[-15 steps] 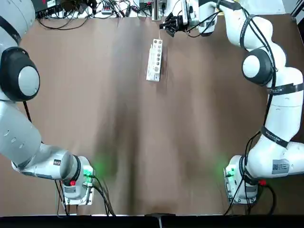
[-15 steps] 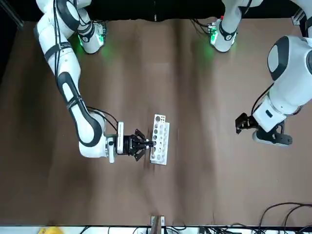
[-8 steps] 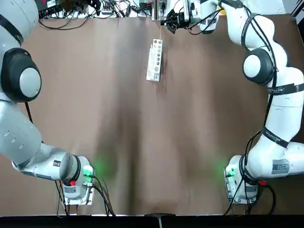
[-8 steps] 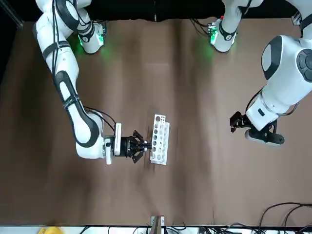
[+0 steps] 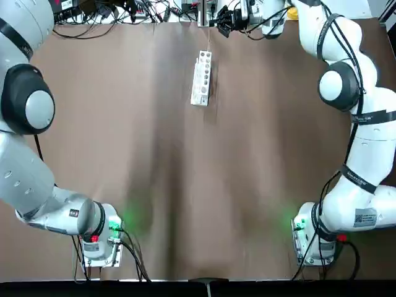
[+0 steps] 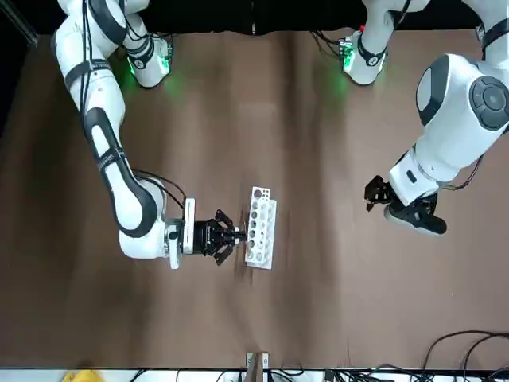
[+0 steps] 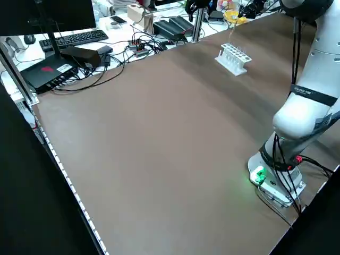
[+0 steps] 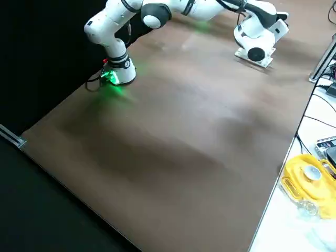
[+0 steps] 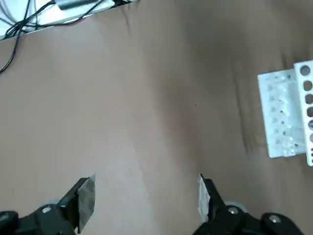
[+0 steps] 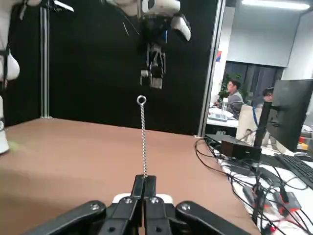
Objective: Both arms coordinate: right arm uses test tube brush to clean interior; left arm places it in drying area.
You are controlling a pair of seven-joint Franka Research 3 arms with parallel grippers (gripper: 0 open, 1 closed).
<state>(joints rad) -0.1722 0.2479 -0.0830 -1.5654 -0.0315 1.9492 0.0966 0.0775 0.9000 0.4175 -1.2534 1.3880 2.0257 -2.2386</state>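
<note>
Right gripper pinches looped wire brush near white rack

The jaws of the black two-finger right gripper (image 10: 145, 178) are pressed together on the test tube brush (image 10: 143, 137), a thin, pale, twisted-wire stick ending in a small round loop. The loop stands up above the fingertips. Whether the brush touches anything else, I cannot tell.

Below those jaws, on the side toward the robot's bases, is the white rectangular rack with rows of round holes (image 5: 201, 78), on the brown table (image 5: 142, 148).

Well apart from the right jaws, toward the robot's left, hangs the black two-finger left gripper (image 9: 147, 196), its jaws spread with nothing between them.

Farther out, past the table edge on the far side from the bases, lie tangled black cables (image 7: 135, 50) and a black monitor (image 10: 293, 115). Beyond them a seated person (image 10: 234, 95) shows in the room.
</note>
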